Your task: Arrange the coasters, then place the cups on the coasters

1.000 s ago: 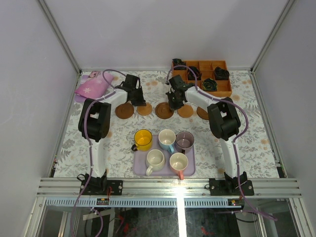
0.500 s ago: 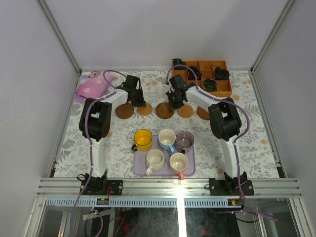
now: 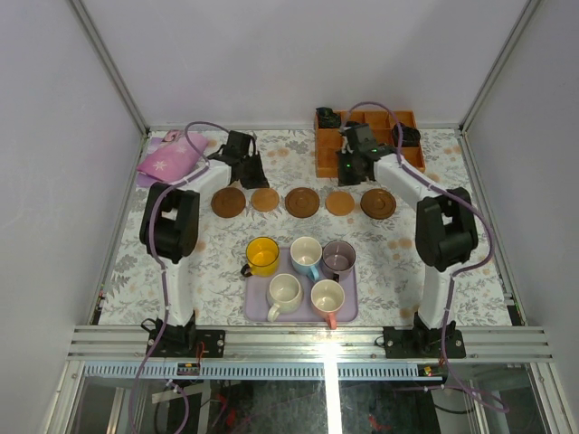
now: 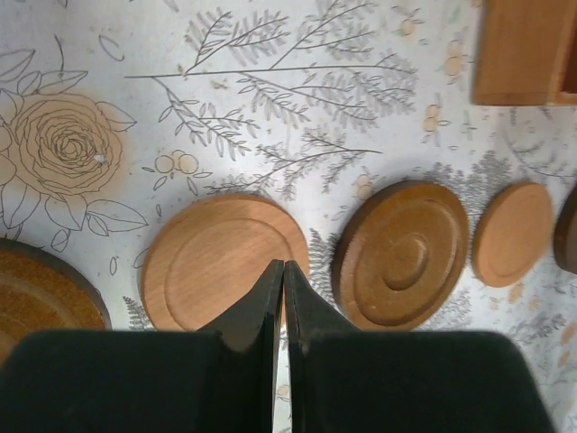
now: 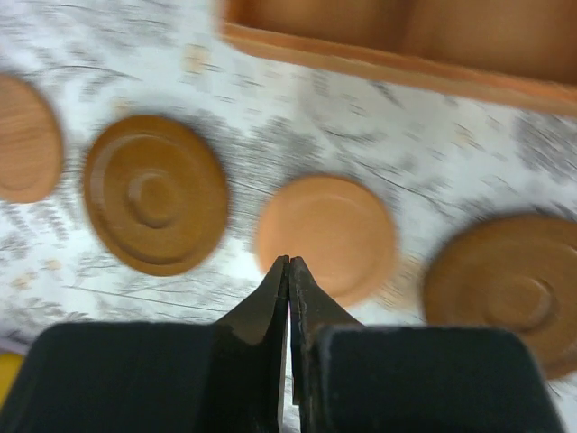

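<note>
Five coasters lie in a row across the table: dark (image 3: 229, 202), light (image 3: 265, 199), dark ringed (image 3: 301, 201), tan (image 3: 340, 202) and dark (image 3: 378, 202). Five cups stand on the lavender tray (image 3: 256, 312): yellow (image 3: 262, 256), light blue (image 3: 306, 253), greyish-purple (image 3: 338, 258), cream (image 3: 285, 294) and pink (image 3: 327, 298). My left gripper (image 3: 254, 179) hangs shut and holds nothing; its tip (image 4: 282, 267) is above the right edge of the light coaster (image 4: 216, 262). My right gripper (image 3: 347, 175) is shut and holds nothing, its tip (image 5: 288, 262) above the near edge of the tan coaster (image 5: 329, 233).
An orange-brown compartment box (image 3: 409, 163) with black items stands at the back right, just behind the right gripper. A pink patterned pouch (image 3: 167, 155) lies at the back left. The frame rails (image 3: 308, 339) run along the near edge.
The right arm has drawn back from the middle dark coaster to the right, toward the box. All five coasters now show uncovered. The left gripper has backed off slightly.
</note>
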`<state>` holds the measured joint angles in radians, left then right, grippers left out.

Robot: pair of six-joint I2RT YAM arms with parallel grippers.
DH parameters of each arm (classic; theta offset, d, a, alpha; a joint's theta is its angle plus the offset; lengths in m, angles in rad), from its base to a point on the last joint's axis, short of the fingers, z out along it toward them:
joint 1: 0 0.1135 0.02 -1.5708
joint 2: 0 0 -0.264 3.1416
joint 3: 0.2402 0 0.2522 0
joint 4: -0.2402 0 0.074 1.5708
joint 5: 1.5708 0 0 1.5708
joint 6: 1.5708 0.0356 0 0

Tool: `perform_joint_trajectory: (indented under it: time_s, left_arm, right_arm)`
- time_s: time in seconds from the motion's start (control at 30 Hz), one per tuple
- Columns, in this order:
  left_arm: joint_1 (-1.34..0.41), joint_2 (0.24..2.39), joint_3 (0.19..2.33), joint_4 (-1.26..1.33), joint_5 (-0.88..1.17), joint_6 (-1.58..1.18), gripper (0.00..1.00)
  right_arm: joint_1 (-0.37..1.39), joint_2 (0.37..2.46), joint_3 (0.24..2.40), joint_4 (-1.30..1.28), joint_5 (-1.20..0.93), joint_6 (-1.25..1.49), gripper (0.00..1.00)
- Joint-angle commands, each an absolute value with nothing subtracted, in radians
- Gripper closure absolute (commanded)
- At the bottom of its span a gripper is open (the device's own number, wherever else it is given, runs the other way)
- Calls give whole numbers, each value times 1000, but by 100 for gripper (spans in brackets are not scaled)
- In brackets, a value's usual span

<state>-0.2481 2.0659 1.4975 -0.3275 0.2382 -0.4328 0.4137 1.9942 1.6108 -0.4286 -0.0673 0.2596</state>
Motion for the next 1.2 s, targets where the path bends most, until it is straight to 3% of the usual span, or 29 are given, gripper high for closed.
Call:
perform_joint_trajectory:
  time_s: [0.0, 0.63, 1.17]
  left_arm:
    - [-254, 1993, 1528, -279, 275, -437, 99]
    - [-235, 1786, 1241, -40, 130, -446, 99]
    - [-138, 1781, 1166, 17, 111, -483, 99]
  right_arm:
    - [302, 1905, 1492, -412, -2, 305, 100]
    - [186, 1811, 1335, -353, 154, 292, 100]
    - [177, 1926, 1401, -373, 123, 251, 100]
